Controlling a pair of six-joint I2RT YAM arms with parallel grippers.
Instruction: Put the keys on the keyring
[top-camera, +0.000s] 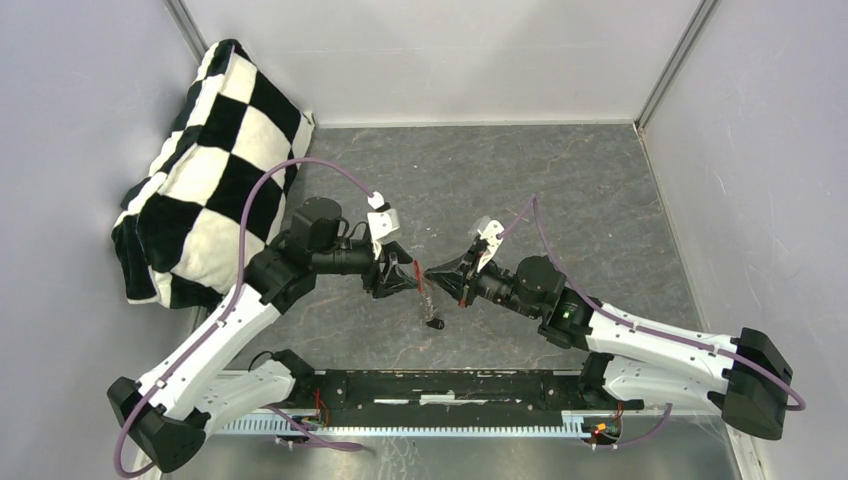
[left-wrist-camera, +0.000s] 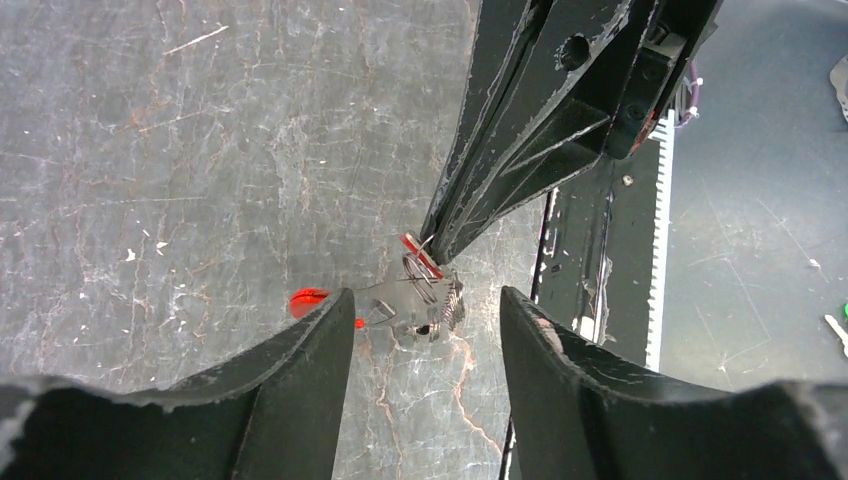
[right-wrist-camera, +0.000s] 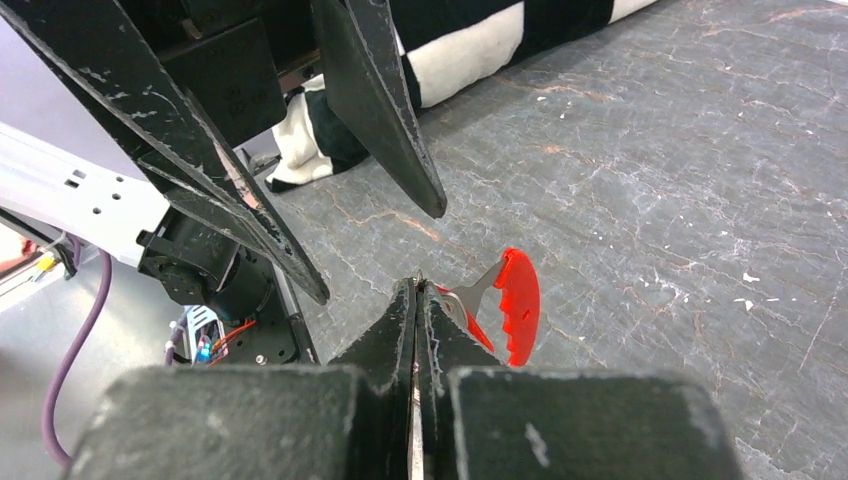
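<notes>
I've got the right gripper (right-wrist-camera: 415, 292) pinched shut on the keyring (left-wrist-camera: 420, 256); red-headed key (right-wrist-camera: 518, 305) sits just beside its tips; left gripper (left-wrist-camera: 425, 297) is spread apart, fingers either side of the ring, gripping nothing.

It looked like a robotics lab test cell: plain white wall panels (top-camera: 450, 50) enclosed a scuffed grey marbled tabletop (top-camera: 560, 180).

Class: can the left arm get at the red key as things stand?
Probably yes: the left gripper is open close to the red key, with nothing between; the right gripper holds the keyring.
</notes>
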